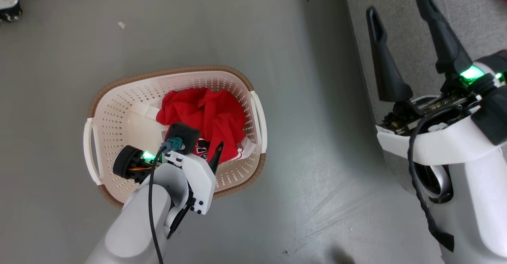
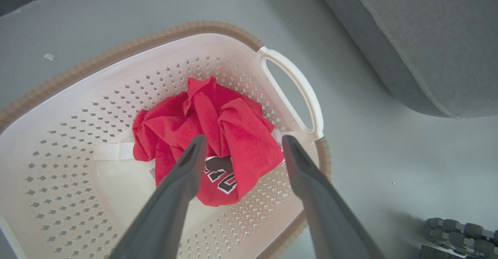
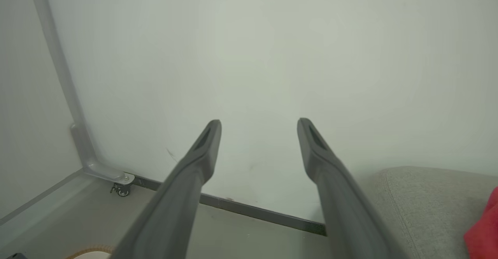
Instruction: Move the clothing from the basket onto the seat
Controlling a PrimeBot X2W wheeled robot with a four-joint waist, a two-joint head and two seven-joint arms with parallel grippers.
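Left gripper (image 2: 244,139) poised over the red jersey (image 1: 206,109) in the laundry basket (image 1: 119,113), jaws apart.
Next, likely: lower, pinch the crumpled fabric, carry it right to the grey sofa (image 2: 428,37); right gripper (image 1: 397,0) hangs wide too.

Lettering on the clothing (image 2: 233,134): black block characters (image 2: 221,175) edged in white, printed on the red fabric low on the heap. Folds swallow most of it, so only curved fragments show, and no letter or number reads for sure. The head view catches the same black block characters (image 1: 202,148), just as broken. There's also a small white label (image 2: 151,172) at the cloth's edge in the basket (image 2: 78,196), its printing too fine to read.
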